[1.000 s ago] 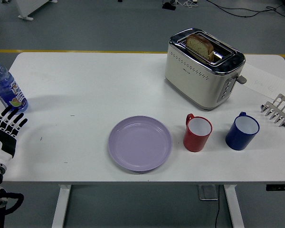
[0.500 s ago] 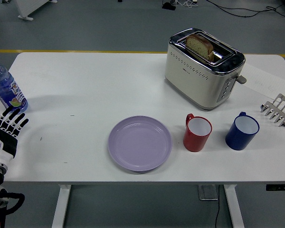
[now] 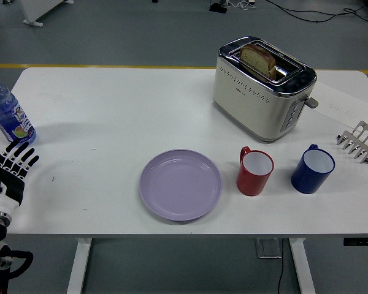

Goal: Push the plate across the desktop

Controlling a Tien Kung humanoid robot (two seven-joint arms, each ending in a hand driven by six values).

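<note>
A lilac plate (image 3: pixel 181 184) lies flat on the white table (image 3: pixel 110 110), near the front edge and a little left of centre. My left hand (image 3: pixel 11 160) hovers at the table's left edge, far left of the plate, its black fingers spread and holding nothing. No part of the right arm shows.
A red mug (image 3: pixel 254 171) stands just right of the plate, with a blue mug (image 3: pixel 313 168) beyond it. A toaster (image 3: pixel 264 87) holding bread sits at the back right. A metal rack (image 3: pixel 359 142) is at the right edge, a water bottle (image 3: pixel 7 113) at the left edge.
My left hand has crept slightly to the right and a little down. The plate and the other objects have not moved.
</note>
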